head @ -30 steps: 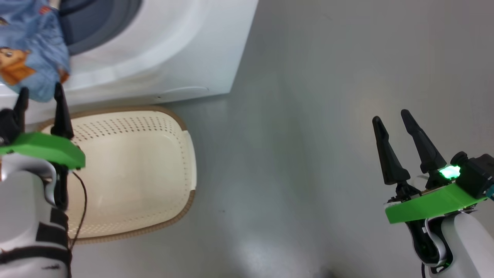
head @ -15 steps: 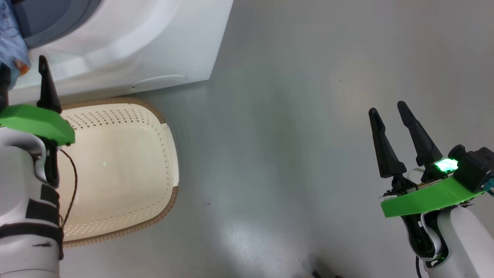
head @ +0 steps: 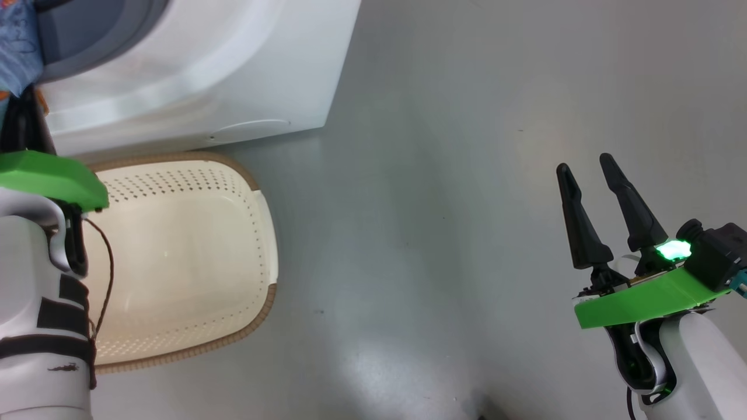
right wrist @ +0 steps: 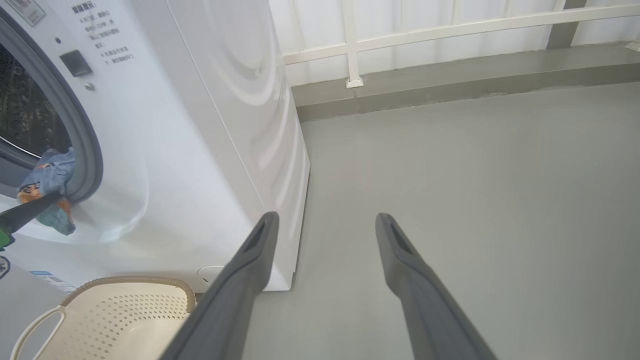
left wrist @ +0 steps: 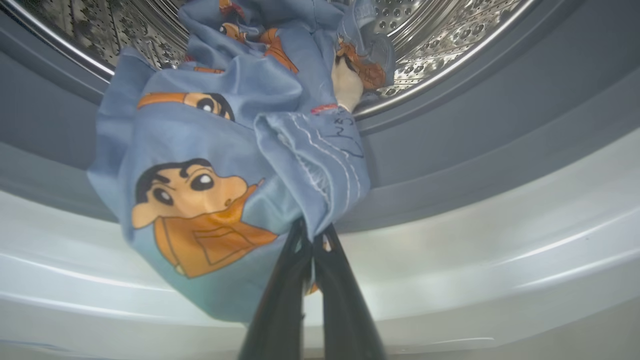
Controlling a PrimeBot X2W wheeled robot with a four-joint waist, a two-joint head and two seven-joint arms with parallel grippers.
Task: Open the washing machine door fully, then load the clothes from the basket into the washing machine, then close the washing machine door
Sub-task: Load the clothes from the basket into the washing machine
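Since a second before, the left gripper had gone from fingers standing apart under the hanging cloth to fingers pressed together, and the head camera's picture had shifted a little as well. Its tips were pinched on the lowest fold of the clothes, with a sliver of orange print showing between them. The garments lay draped over the grey gasket, their upper part inside the steel drum and their lower part sagging out over the white front of the washing machine. That grip low on the fold was probably chosen so the trailing cloth could be lifted over the lip and fed inward, since anything left hanging would foul the door. The basket sat on the floor just before the machine, with no clothes in it, so loading looked nearly done. The right gripper hung with its fingers wide and nothing in them, well apart from the machine, seemingly kept clear.
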